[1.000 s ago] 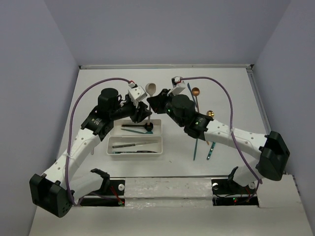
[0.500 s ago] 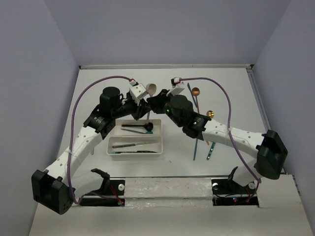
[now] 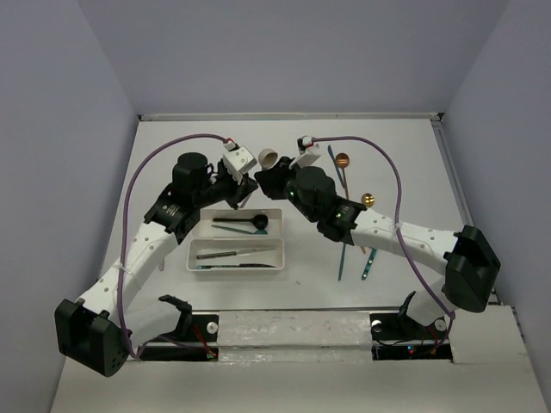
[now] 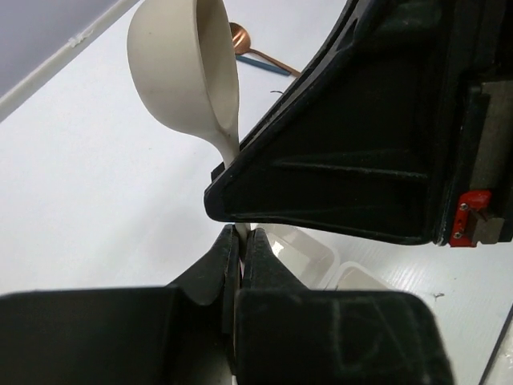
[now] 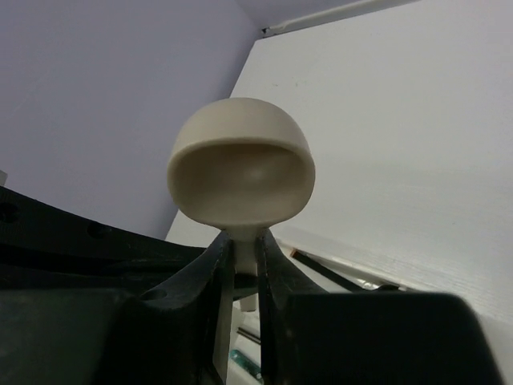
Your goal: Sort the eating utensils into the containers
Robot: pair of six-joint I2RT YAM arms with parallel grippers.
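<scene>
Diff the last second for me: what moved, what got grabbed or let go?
The left end effector closed on the handle of the cream spoon, farther from the bowl than the right end effector, which has just begun to open at the neck. Nothing was fully released. The far tray, near tray, their contents and the loose utensils on the table stayed put.

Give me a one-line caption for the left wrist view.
Left fingers shut on the handle of the cream spoon below the right gripper, which is starting to open around it; copper spoon behind.
</scene>
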